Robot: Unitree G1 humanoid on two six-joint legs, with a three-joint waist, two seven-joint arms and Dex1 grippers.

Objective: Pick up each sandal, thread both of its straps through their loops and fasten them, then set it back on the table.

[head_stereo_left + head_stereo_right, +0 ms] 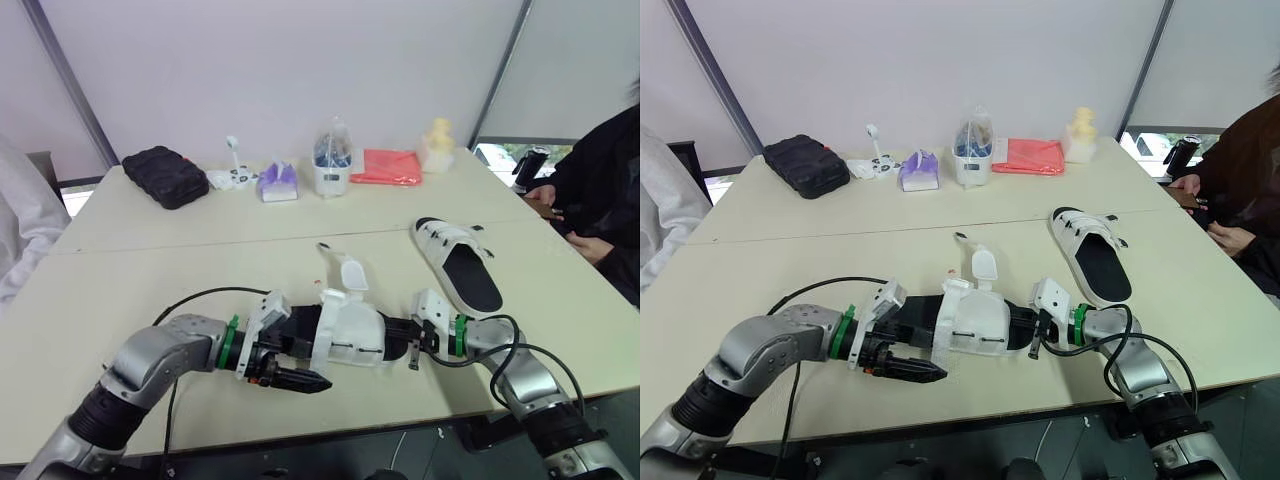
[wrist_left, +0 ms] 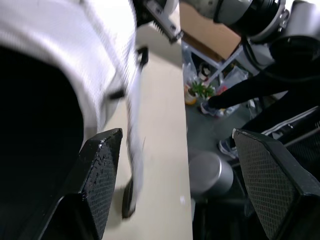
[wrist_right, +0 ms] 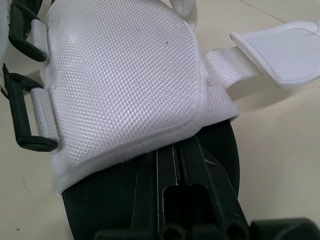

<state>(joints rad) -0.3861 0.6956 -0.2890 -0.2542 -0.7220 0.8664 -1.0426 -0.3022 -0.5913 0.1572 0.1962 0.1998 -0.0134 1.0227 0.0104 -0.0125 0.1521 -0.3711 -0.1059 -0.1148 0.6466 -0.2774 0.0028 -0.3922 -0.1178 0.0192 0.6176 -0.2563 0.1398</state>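
1. White mesh sandal w/ black footbed (image 1: 350, 335) — lower centre, on beige table (image 1: 150, 270).
2. L gripper (image 2: 178, 137) — 2 fingers spread wide, beside sandal.
3. R gripper (image 3: 172, 165): fingers pressed together on footbed.

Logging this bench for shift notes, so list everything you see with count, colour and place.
near sandal: 1, white, black sole, front edge between tools
far sandal: 1, same colours, flat at right
pouch: 1, black, back left
gadget: 1, white, right of pouch
pack: 1, purple, back centre
bag: 1, clear, blue contents, back centre
packet: 1, red, right of bag
figure: 1, yellow, back right
table: 1, beige, under all
person in white: 1, left edge
person in black: 1, right edge
left tool: 1, black, open, at near sandal's left end
right tool: 1, black, shut on near sandal's right end
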